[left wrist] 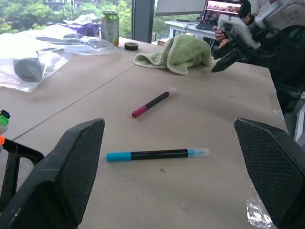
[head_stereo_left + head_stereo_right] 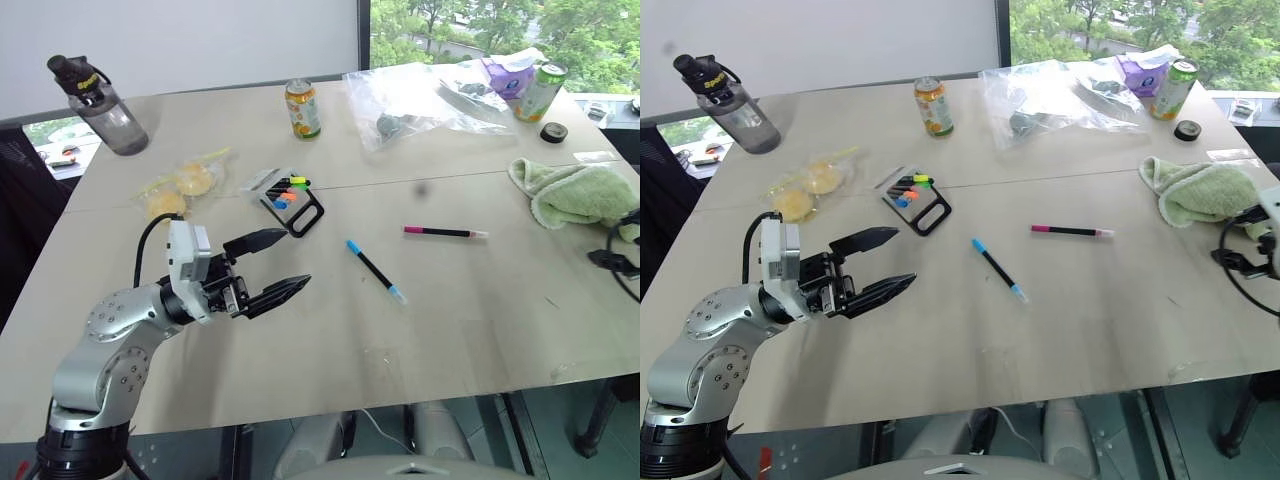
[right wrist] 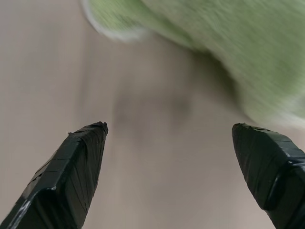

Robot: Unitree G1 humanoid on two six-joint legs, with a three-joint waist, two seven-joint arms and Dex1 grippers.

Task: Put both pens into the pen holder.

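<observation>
The left gripper (image 2: 285,263) hovers empty, fingers apart, near the blue-capped pen (image 2: 375,270); neither of the 2 pens is in the pen holder (image 2: 297,205), the pink-capped pen (image 2: 445,232) lies beyond, and the right gripper (image 3: 169,171) also gapes, so a pickup likely comes next.

Green towel (image 3: 228,47) blurred and cut off at the edge; right hand (image 2: 1265,245) half out of frame.

My left arm reaches in from the near left, elbow bent, wrist level. My left tool (image 2: 285,263) points forward and to the right, its two black fingers (image 2: 258,240) spread wide with nothing between them. My right tool (image 3: 169,131) is angled downward, both fingers (image 3: 78,162) wide apart and empty. My right wrist sits at the far right edge.
</observation>
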